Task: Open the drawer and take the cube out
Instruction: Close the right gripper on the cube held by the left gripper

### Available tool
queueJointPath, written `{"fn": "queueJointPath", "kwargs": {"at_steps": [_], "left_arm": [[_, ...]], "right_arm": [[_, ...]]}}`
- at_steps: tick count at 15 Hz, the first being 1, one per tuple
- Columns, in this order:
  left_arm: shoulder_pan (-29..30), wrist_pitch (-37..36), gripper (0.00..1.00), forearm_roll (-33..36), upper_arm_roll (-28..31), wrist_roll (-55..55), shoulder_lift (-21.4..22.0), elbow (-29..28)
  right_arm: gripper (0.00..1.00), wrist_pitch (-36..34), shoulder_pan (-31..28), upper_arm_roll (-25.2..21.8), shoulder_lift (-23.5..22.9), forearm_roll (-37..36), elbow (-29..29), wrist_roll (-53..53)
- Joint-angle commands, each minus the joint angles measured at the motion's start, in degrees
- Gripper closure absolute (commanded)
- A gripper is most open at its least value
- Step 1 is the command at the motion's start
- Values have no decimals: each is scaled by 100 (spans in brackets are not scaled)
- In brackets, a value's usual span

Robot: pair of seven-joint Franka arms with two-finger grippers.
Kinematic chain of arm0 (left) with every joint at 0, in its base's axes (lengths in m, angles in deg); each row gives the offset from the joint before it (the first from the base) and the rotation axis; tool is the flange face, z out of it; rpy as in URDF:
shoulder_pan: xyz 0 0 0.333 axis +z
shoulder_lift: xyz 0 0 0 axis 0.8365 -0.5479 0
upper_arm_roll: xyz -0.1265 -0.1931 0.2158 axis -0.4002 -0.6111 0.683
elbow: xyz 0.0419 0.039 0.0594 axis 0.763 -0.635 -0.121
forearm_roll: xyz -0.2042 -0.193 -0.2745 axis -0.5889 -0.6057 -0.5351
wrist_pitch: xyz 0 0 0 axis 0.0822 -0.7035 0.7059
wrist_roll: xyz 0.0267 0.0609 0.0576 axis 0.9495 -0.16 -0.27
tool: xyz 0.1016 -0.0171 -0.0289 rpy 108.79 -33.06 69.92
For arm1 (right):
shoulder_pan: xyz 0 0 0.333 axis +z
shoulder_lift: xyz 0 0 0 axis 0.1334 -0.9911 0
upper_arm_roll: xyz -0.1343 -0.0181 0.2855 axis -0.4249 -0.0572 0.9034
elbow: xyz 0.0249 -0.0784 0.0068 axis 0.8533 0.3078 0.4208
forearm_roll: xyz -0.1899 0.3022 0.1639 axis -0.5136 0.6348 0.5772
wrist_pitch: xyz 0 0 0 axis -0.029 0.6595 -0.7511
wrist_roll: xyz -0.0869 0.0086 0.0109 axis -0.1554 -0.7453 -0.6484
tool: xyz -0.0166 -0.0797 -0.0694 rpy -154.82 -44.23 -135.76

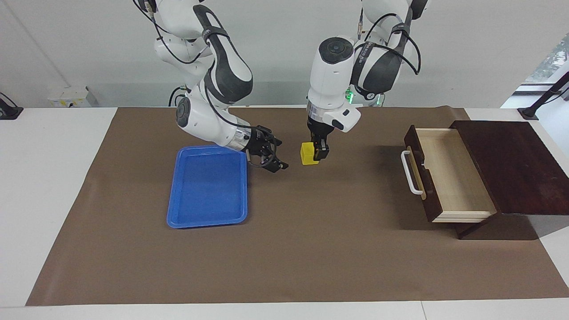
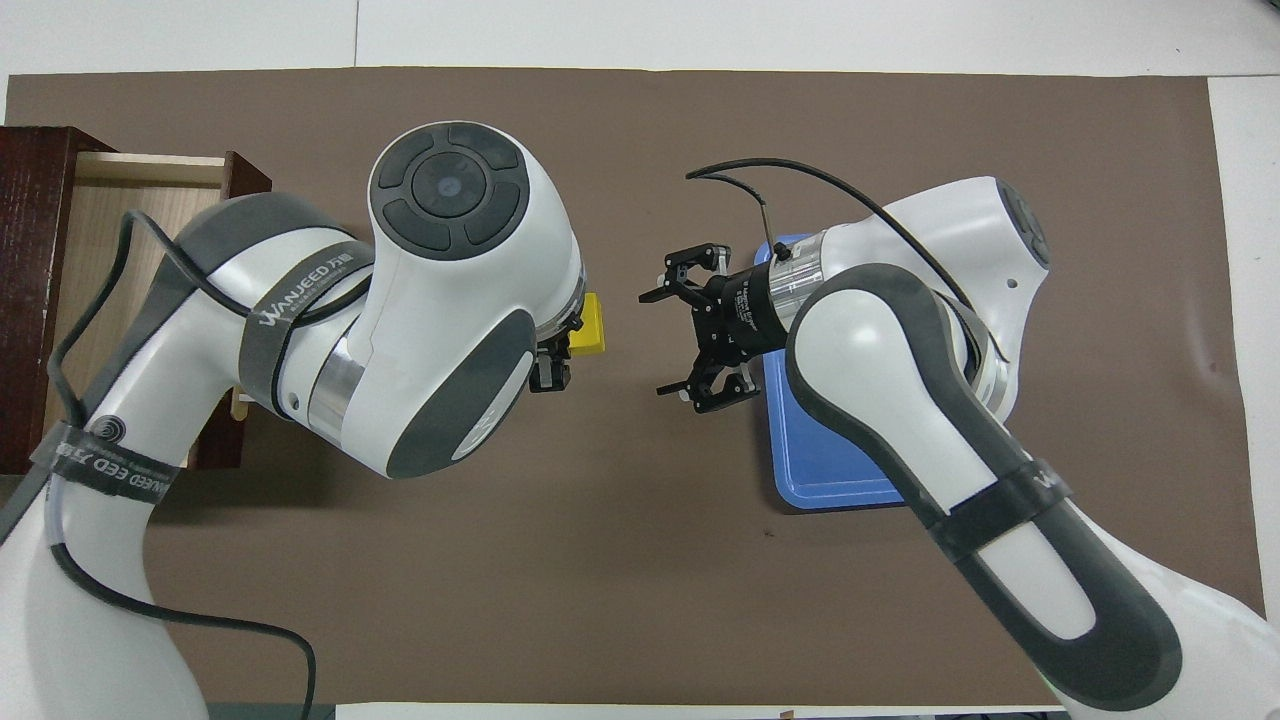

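Note:
My left gripper (image 1: 316, 153) points straight down over the middle of the brown mat, shut on the small yellow cube (image 1: 306, 154). From above, the cube (image 2: 588, 325) pokes out beside the left arm's wrist, which hides most of the left gripper (image 2: 558, 352). My right gripper (image 1: 281, 155) is open with nothing between its fingers. It slants downward between the blue tray and the cube, a short gap from the cube, and shows as the right gripper (image 2: 657, 342) from above. The drawer (image 1: 449, 175) stands pulled out at the left arm's end, its pale inside bare and its white handle (image 1: 411, 174) facing the table's middle.
A blue plastic tray (image 1: 206, 189) lies on the mat toward the right arm's end, with nothing in it. The dark wooden cabinet top (image 1: 511, 164) covers the drawer's rear. A brown mat (image 1: 311, 249) spreads over most of the white table.

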Motion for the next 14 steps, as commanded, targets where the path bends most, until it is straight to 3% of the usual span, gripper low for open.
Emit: {"fn": "queueJointPath", "kwargs": {"at_steps": [1, 5, 14], "left_arm": [[-112, 107, 100, -169, 91, -62, 108, -149], [-112, 107, 100, -177, 91, -62, 108, -149], [-191, 37, 100, -177, 99, -71, 117, -140]], "right_arm": [[0, 110, 83, -5, -179, 121, -261, 158], [0, 163, 162, 4, -276, 157, -517, 465], [0, 93, 303, 4, -118, 218, -499, 580]]}}
